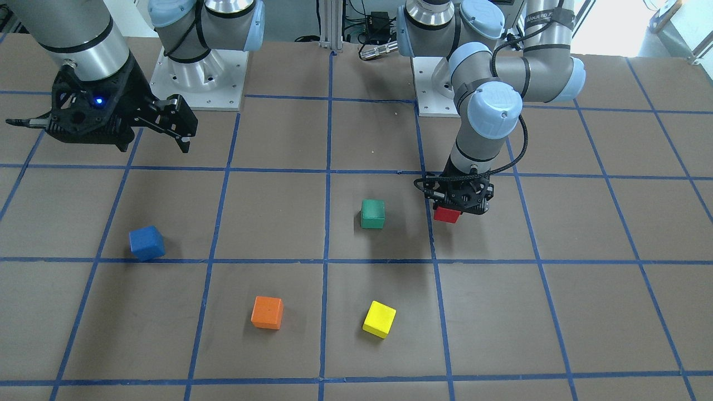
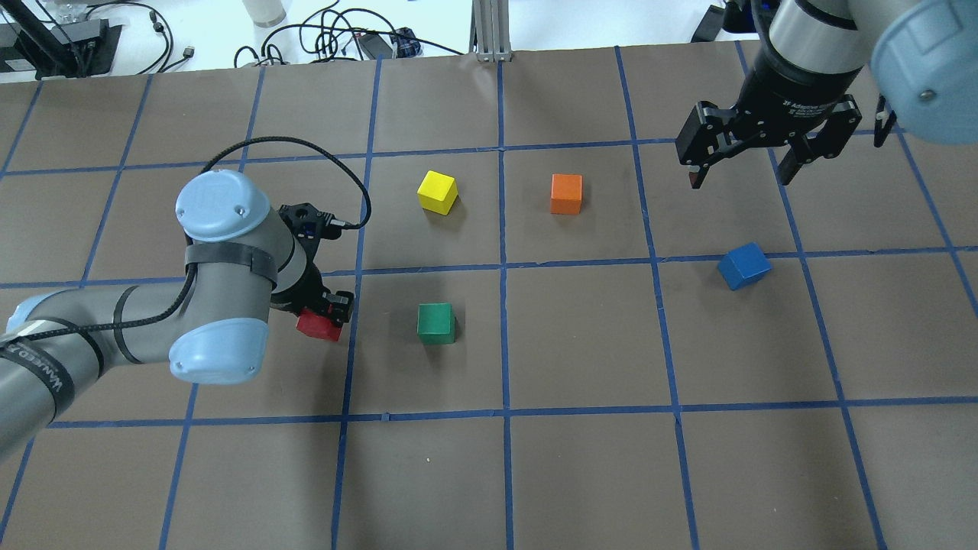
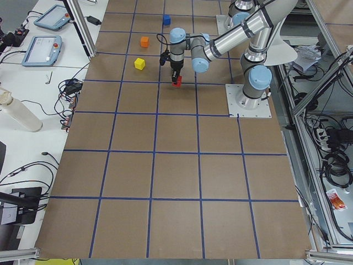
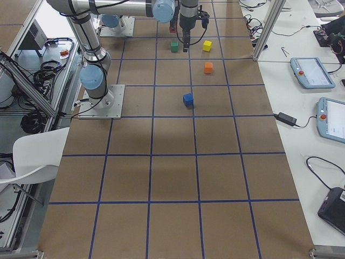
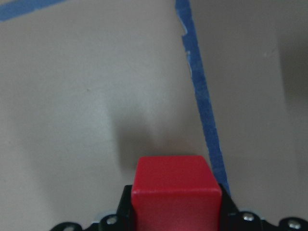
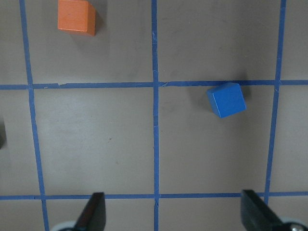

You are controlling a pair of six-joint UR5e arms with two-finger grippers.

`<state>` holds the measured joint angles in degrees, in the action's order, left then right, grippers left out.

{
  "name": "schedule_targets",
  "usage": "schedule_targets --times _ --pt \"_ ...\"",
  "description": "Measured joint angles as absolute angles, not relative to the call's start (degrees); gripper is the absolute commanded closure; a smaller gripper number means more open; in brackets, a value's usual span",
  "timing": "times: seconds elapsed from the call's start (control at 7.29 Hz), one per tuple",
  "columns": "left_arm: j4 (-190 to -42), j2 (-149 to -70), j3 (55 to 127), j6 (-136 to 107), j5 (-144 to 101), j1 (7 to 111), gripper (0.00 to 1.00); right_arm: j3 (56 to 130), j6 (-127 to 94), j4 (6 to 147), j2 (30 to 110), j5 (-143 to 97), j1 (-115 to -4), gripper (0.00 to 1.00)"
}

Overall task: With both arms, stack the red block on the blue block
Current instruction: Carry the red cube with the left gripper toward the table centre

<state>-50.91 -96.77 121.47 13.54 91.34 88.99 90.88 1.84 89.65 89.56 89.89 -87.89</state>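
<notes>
While my left fingers (image 2: 341, 305) clench the red block (image 1: 447, 215) mid-right of the front view, my right fingers (image 6: 94, 211) hang spread. Transport step; next, carry it across the desk (image 1: 557, 312) to a spot beside the green block, near the centre.

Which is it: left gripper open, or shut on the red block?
Shut on the red block: the wrist view shows the left gripper clamping it on both sides.

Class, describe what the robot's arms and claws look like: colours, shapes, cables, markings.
The left arm and right arm are silver-grey tubes with rounded light blue joint caps. The left claw is black, two-fingered, fed by a black braided cable; the right claw, alike, shows a blue light.
</notes>
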Motion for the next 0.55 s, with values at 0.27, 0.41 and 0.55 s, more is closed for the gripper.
schedule_targets --times 0.27,0.41,0.55 --pt "-59.11 -99.00 109.34 5.30 87.84 94.67 1.00 90.88 1.85 89.65 89.56 89.91 -87.89 0.00" --pt "-60.99 -101.38 104.18 -0.15 86.36 98.46 1.00 90.88 1.84 89.63 89.56 89.93 -87.89 0.00" --pt "-61.50 -104.20 100.74 -4.95 85.78 102.29 1.00 90.88 1.85 89.60 89.56 89.95 -87.89 0.00"
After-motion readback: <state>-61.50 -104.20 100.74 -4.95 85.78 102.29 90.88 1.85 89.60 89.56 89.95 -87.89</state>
